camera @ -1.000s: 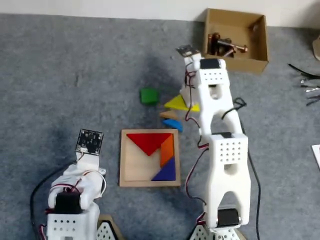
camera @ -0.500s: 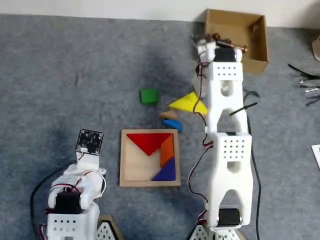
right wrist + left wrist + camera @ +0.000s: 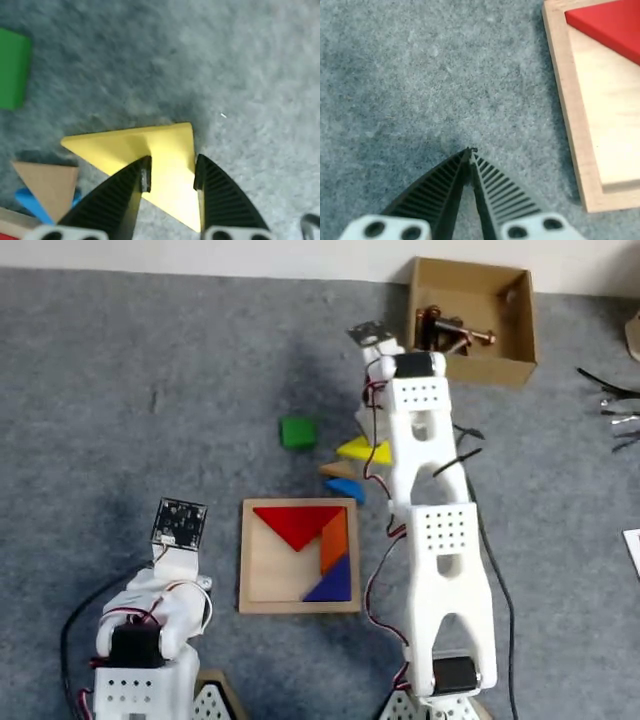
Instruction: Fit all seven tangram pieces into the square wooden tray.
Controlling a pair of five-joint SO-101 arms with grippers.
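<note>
Right end effector (image 3: 171, 174): jaws parted over yellow triangle (image 3: 127, 145) | triangle flat on worktop (image 3: 150, 390), near tray (image 3: 246, 558) | likely light, stiff, thin, slippery; pinch across two edges | left end effector (image 3: 469, 156): closed, empty, beside tray

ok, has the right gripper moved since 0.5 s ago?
Yes. In the high view the right gripper moved slightly away from the cardboard box toward the green square, and is now over the yellow triangle.
</note>
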